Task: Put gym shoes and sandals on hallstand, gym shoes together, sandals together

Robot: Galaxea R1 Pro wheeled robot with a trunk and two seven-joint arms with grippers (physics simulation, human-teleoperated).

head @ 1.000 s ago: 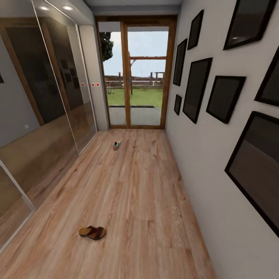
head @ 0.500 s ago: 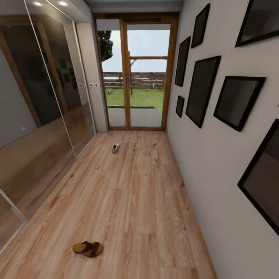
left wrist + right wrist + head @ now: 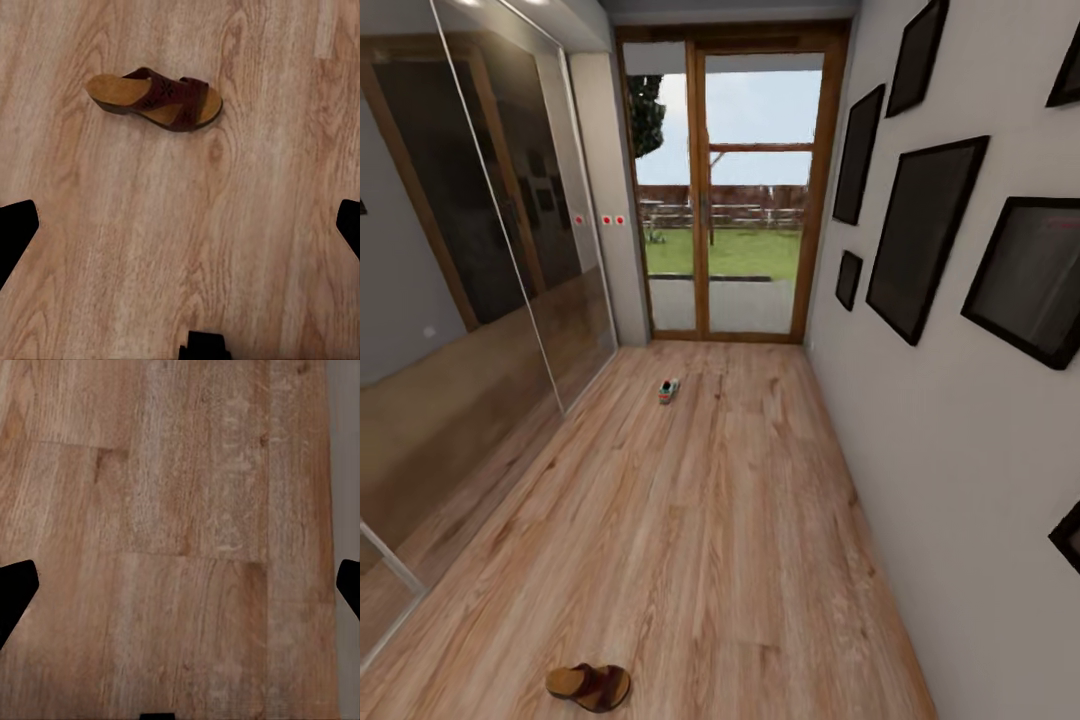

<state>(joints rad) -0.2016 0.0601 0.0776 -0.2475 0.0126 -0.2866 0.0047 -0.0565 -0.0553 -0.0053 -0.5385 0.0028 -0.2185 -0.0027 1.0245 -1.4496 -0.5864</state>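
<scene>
Since a sandal [image 3: 588, 686] lies on the floor [image 3: 710, 520] close ahead and a gym shoe [image 3: 668, 391] sits far down the corridor near the glass door [image 3: 725, 200], I judge the task barely begun; no rack is in sight, nor the other two shoes. From the left wrist the sandal [image 3: 155, 97] lies flat, well apart from the left gripper [image 3: 187, 225], whose fingertips [image 3: 15, 232] stand spread and empty; the right gripper [image 3: 184, 585] is likewise spread over bare planks beside the wall [image 3: 346, 457].

Sandal [image 3: 588, 686] near, gym shoe [image 3: 668, 390] beyond
</scene>
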